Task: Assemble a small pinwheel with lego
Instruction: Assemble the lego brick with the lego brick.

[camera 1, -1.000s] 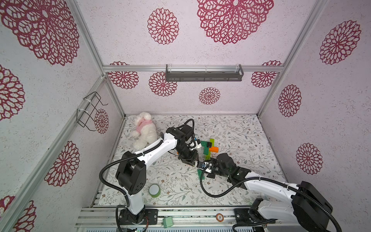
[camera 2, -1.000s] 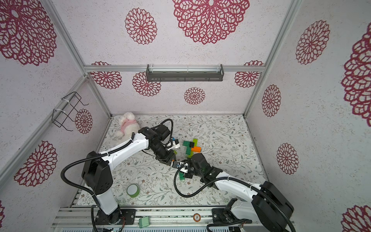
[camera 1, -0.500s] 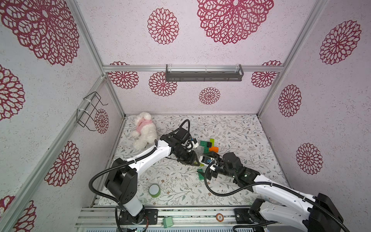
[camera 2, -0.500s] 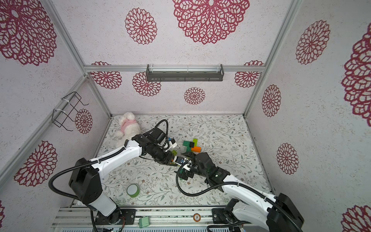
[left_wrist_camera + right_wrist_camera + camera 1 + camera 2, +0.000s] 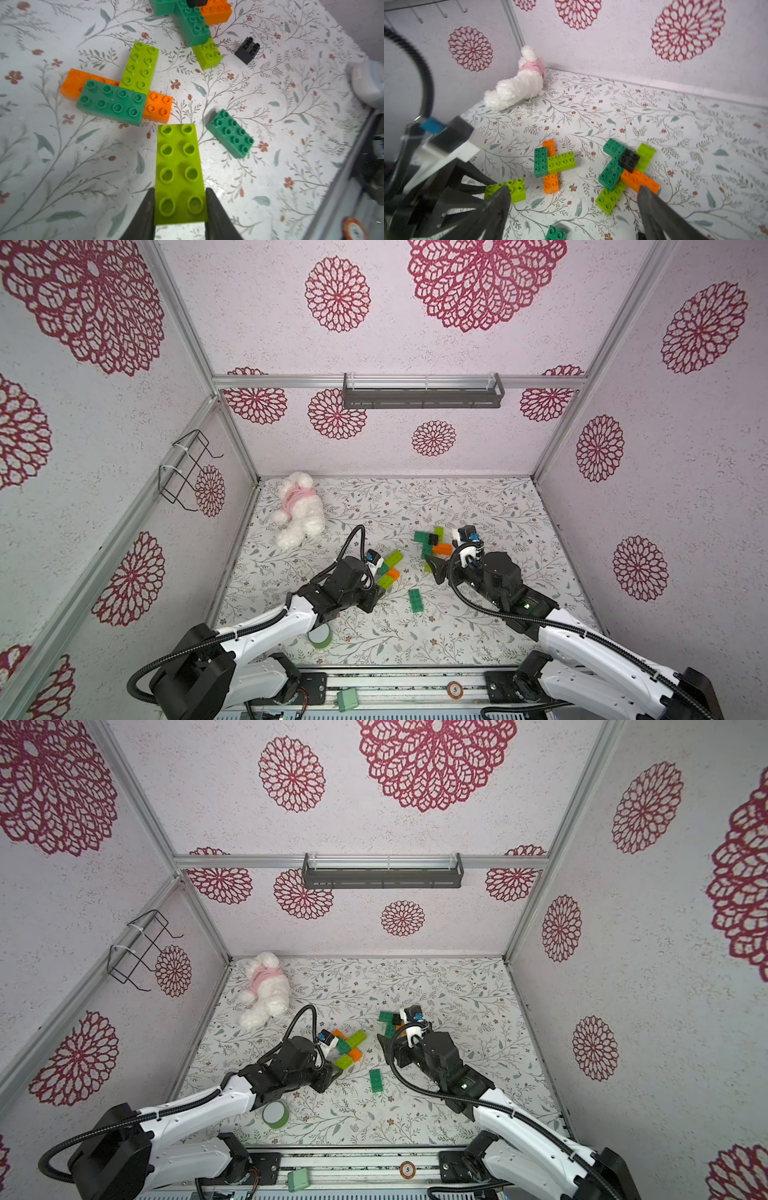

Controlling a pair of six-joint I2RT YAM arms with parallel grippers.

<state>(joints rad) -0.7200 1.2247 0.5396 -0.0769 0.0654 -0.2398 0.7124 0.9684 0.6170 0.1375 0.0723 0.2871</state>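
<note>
1. left gripper point(image 5: 179, 190): pinching lime-green oblong studded plastic brick point(image 5: 178, 162) by one end, probably to leave far end free for pressing onto unfinished orange, dark-green and lime pinwheel point(image 5: 116, 97), mid floral-papered bench point(image 5: 478, 506).
2. right gripper point(image 5: 572, 192): spread, empty, near finished black-capped pinwheel point(image 5: 627, 166).

Left wrist view: the left gripper point(image 5: 179, 190) is chopped off by the picture's edge, so only the fingers point(image 5: 145, 214) show, pinching the lime brick point(image 5: 180, 172). Well ahead of it, the far pinwheel point(image 5: 193, 22) runs out of frame, and its black brick point(image 5: 196, 2) is just a sliver. Two orange bricks are partly buried under dark green and lime bricks.

Right wrist view: close to the right gripper point(image 5: 573, 188), a loose green brick point(image 5: 555, 233) and a second black brick point(image 5: 641, 235) are cut off, and the left arm point(image 5: 442, 145) is a blur.

In a top view the right arm point(image 5: 436, 1056) hides most of the far pinwheel point(image 5: 387, 1017).
</note>
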